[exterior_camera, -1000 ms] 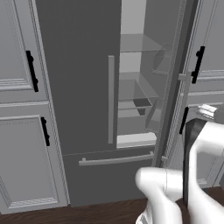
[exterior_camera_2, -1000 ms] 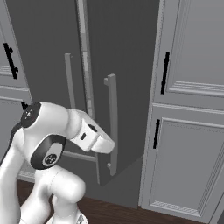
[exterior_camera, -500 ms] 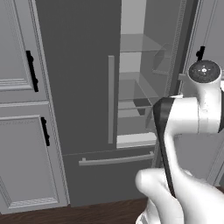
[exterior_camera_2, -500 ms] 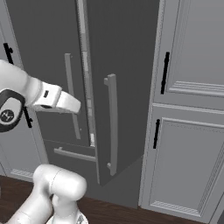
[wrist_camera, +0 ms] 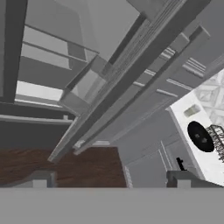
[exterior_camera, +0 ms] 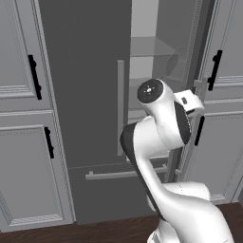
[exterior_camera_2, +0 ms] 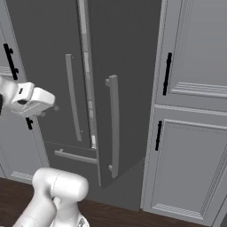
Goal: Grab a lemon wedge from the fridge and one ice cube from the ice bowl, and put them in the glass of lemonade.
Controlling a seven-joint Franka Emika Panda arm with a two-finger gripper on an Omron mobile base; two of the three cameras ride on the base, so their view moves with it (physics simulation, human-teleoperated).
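A white robot arm rises before the tall dark grey two-door fridge (exterior_camera: 90, 95), whose right-hand door (exterior_camera_2: 128, 88) stands swung open on pale glass shelves (exterior_camera: 149, 47) inside. Seen from the hand camera, the two dark fingertips (wrist_camera: 41, 178) of the jaws stand far apart with nothing between them: the jaws (wrist_camera: 111, 180) are wide open and empty. Beyond the jaws run the edge of the open door and its clear door bins (wrist_camera: 89, 85), with a strip of dark wooden floor (wrist_camera: 87, 164) just past the fingertips. Well off to one side of the jaws, on a pale speckled tabletop (wrist_camera: 205, 127), sits the wide, shallow, round black ice bowl (wrist_camera: 201, 136), with a dark wire basket (wrist_camera: 217, 138) just beside it. Paneled grey cabinets with black handles (exterior_camera: 33, 76) flank the fridge on both sides. A long light grey bar handle (exterior_camera_2: 114, 126) runs down the open door. The lemon wedge and the glass of lemonade cannot be made out.
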